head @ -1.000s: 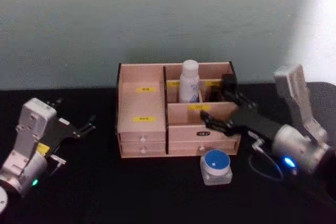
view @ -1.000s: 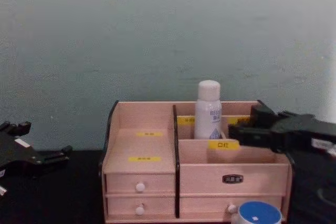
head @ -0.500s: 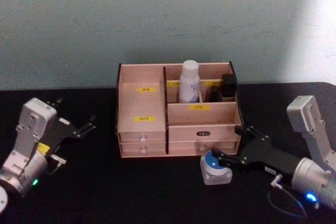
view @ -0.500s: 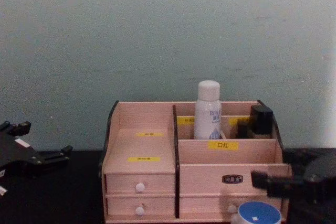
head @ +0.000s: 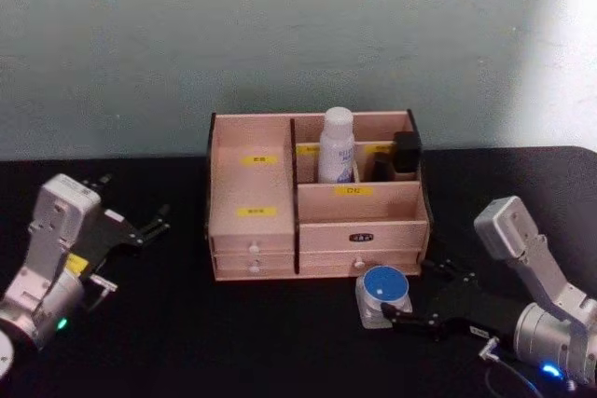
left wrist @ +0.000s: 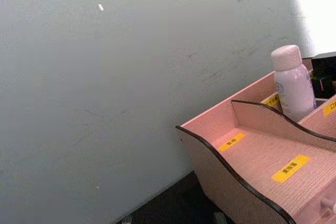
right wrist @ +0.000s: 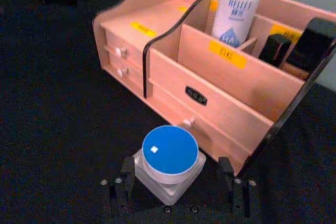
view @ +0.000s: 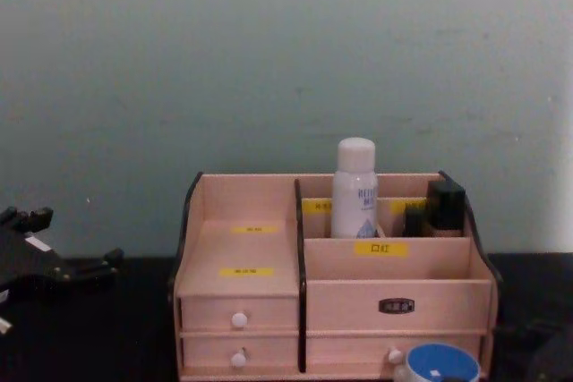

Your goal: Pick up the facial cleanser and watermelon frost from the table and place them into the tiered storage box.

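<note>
The facial cleanser [head: 337, 146] [view: 354, 190] [right wrist: 239, 6], a tall white bottle, stands upright in a back compartment of the tiered storage box [head: 252, 230] [view: 242, 248] [right wrist: 226, 87]. The watermelon frost [head: 382, 294] [right wrist: 169, 153] [view: 436, 365], a squat clear jar with a blue lid, sits on the black table just in front of the box's right drawers. My right gripper [head: 424, 300] [right wrist: 176, 162] is low over the table, open, with one finger on each side of the jar and a small gap at both. My left gripper [head: 137, 196] [view: 81, 235] rests open at the far left.
Small black containers [head: 406, 154] [right wrist: 315, 40] occupy the box's back right compartment. The box's left stepped shelves [left wrist: 252, 156] hold nothing. A pale green wall rises right behind the box. Black tabletop lies bare between the left gripper and the box.
My right gripper has pulled back from the box's right side, dropped to the table and come in around the jar. The bottle, jar and left arm have not moved.
</note>
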Controlling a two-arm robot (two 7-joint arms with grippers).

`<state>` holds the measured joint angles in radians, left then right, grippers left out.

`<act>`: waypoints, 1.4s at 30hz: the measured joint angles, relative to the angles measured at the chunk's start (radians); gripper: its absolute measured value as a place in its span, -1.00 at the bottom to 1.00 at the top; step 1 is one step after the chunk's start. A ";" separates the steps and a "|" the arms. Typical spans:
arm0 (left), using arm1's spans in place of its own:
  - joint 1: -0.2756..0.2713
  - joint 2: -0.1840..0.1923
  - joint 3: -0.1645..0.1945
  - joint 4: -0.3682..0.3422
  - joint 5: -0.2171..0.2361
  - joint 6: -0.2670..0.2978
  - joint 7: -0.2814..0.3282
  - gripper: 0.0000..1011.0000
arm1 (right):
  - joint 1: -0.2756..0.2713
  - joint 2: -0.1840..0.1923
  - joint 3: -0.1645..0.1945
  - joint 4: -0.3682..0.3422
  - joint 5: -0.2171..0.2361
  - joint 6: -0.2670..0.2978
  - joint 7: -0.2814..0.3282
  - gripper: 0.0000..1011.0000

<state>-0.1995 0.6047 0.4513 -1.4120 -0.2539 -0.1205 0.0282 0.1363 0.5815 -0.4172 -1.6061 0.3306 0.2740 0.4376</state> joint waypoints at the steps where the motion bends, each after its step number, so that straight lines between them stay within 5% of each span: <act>1: 0.000 0.000 0.000 0.000 0.000 0.000 0.000 0.98 | 0.002 0.001 -0.002 0.001 -0.003 0.005 0.002 0.98; 42: 0.000 0.000 0.000 0.000 0.000 0.000 0.000 0.98 | 0.082 -0.067 -0.042 0.098 -0.033 0.025 0.031 0.98</act>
<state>-0.1995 0.6047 0.4514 -1.4120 -0.2539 -0.1205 0.0283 0.2181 0.5148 -0.4593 -1.5085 0.2974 0.2986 0.4687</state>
